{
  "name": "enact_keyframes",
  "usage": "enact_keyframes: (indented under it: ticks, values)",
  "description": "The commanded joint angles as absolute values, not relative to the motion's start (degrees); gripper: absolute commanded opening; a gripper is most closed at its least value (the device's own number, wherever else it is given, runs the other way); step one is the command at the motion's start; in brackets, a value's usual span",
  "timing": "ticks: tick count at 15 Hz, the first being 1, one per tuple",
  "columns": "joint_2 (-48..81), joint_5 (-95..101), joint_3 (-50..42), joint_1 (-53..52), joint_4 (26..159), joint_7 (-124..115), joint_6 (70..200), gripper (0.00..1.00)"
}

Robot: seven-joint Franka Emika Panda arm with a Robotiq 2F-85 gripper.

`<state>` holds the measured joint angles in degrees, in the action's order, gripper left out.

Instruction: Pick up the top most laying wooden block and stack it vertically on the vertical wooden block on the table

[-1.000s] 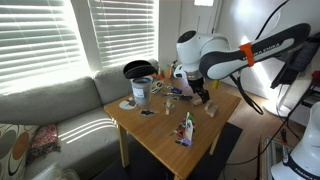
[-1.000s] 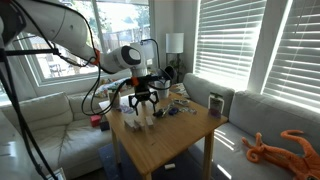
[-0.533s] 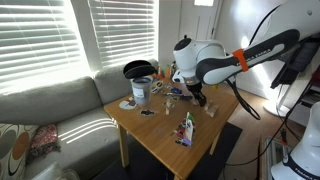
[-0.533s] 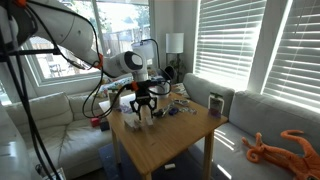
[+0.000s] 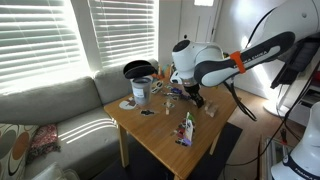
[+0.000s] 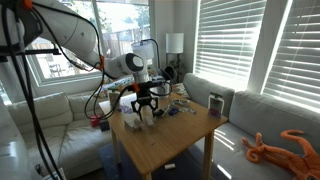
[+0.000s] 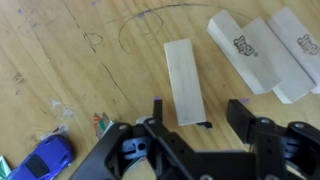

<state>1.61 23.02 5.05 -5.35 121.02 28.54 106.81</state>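
Close in, the gripper (image 7: 195, 112) holds its jaws spread, 1 on each side of a flat-lying wooden block (image 7: 183, 75) on the table (image 7: 60, 70), not touching it. Beside them lies a blue toy car (image 7: 45, 160); farther off, 3 pale blocks (image 7: 262, 50) lie side by side, their printed marks unreadable.

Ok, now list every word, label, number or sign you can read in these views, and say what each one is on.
No text here can be read for certain.
Dark stamp on the left block of the 3 side by side: too blurred to read.
Dark stamp on the rightmost lying block: too blurred to read.
Pale lettering on the robot arm: too small to read.
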Motion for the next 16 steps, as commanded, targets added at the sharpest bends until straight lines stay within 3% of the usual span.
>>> enact_keyframes:
  ticks: [1, 9, 16]
  values:
    - [4.5, 24.5, 5.6, -5.7, 118.0, 31.6, 104.7, 0.66]
    - [12.1, 29.9, 7.4, -7.0, 109.8, 37.0, 88.3, 0.71]
    - [15.9, 34.3, 8.3, -8.2, 105.6, 35.8, 88.1, 0.73]
